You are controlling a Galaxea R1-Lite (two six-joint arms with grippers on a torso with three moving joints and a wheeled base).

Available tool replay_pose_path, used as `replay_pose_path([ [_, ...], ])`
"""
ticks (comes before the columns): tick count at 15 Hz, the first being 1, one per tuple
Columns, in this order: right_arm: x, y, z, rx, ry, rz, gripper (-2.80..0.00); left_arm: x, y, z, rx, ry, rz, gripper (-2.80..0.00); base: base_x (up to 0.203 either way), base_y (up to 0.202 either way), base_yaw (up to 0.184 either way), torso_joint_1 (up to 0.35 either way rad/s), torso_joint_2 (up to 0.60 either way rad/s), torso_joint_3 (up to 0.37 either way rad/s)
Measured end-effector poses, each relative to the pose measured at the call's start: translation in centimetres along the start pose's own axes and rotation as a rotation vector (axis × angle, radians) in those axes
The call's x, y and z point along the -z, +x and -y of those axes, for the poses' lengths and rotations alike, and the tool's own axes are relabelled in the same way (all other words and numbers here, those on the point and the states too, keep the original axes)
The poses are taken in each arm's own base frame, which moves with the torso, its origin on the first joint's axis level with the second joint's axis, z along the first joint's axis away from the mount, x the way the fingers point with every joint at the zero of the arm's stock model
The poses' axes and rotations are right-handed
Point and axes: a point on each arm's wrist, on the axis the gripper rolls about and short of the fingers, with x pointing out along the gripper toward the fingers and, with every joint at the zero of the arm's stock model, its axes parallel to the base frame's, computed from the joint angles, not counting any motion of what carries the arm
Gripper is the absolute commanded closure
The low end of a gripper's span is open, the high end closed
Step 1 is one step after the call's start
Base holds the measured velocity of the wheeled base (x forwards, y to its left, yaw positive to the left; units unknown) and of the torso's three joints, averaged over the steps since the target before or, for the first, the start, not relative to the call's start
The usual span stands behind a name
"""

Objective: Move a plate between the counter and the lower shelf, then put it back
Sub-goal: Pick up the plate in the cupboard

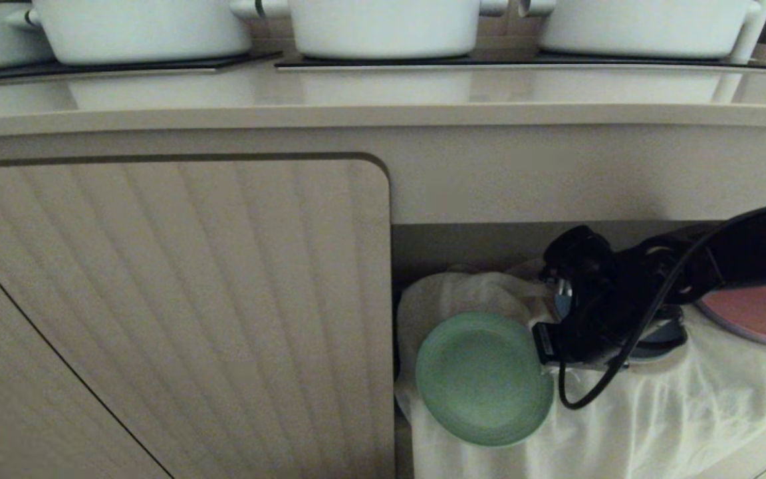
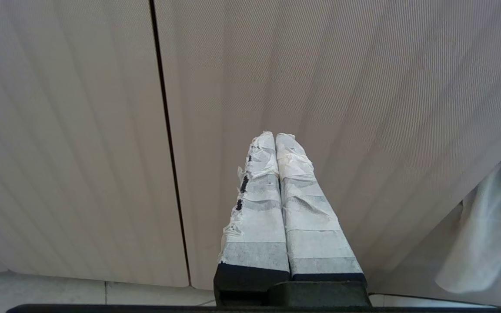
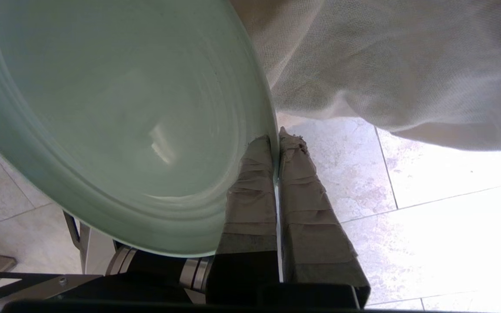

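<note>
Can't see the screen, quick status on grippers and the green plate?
Right gripper shut on plate rim, above shelf cloth. Left gripper shut, idle. Nothing blocking.

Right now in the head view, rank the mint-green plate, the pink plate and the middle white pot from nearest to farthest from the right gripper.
1. The round mint-green glossy plate: its rim is pinched in the right gripper, above the white cloth.
2. The pink plate: right of the gripper, partly under the arm.
3. The middle white pot: up on the beige counter.

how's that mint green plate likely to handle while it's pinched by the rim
Probably stiff: the plate holds its round shape though the right gripper pinches only its edge. Its smooth sheen suggests it could slip or pivot between the fingers.
</note>
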Motion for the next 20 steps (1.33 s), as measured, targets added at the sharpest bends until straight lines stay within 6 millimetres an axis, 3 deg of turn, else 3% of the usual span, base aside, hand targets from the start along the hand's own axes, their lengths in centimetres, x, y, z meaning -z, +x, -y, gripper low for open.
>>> replay_pose_path([
  [7, 0.2, -0.8, 0.6, 0.000, 0.013, 0.013, 0.00, 0.0, 0.0, 0.0, 0.001, 0.000, 0.000, 0.00, 0.000, 0.000, 0.000, 0.000, 0.00, 0.000],
  [20, 2.4, -2.7, 1.6, -0.006, 0.022, 0.014, 0.00, 0.0, 0.0, 0.0, 0.000, 0.000, 0.000, 0.00, 0.000, 0.000, 0.000, 0.000, 0.00, 0.000],
])
